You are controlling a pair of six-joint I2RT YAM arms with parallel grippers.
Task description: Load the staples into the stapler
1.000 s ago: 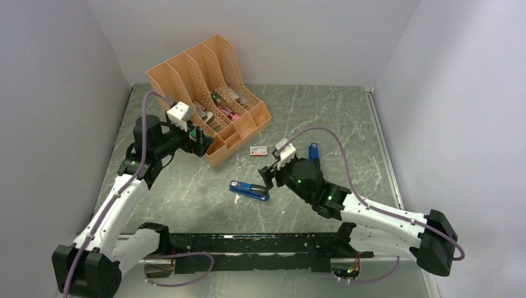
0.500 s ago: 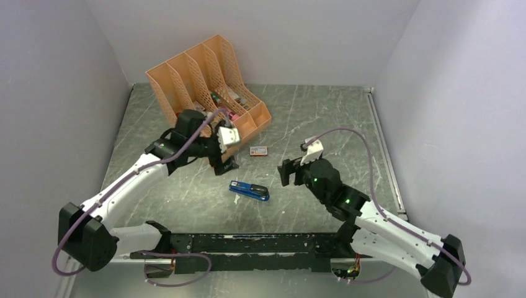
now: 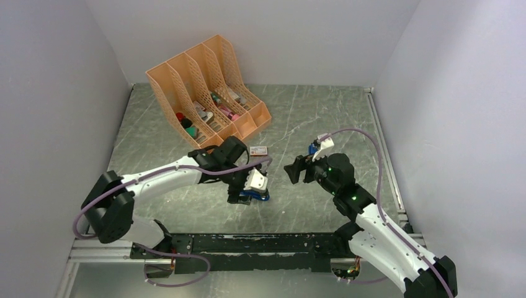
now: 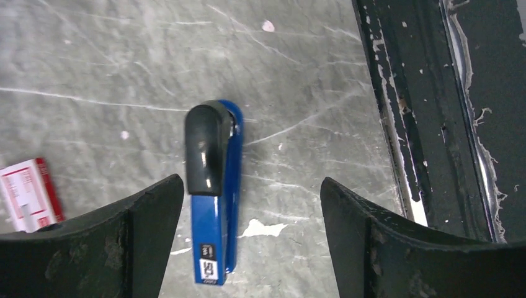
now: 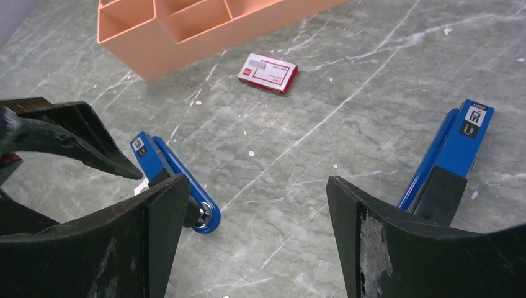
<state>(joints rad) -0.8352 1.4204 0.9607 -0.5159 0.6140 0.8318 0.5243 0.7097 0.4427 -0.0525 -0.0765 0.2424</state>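
The right-hand blue stapler (image 5: 456, 149) bears a label (image 5: 474, 117) seemingly reading "50"; print on the box (image 5: 268, 72) is illegible.

Just plain pale walls (image 3: 298, 37) boxing in a scuffed grey-green marbled counter (image 3: 322, 105), black rail (image 3: 267, 243) along its near edge.

The left arm (image 3: 161, 176) and the right arm (image 3: 379, 225) are white with black joints. A purple cable (image 3: 350, 130) runs along each. The jaws are black and scratched.

Overhead view, two close wrist views
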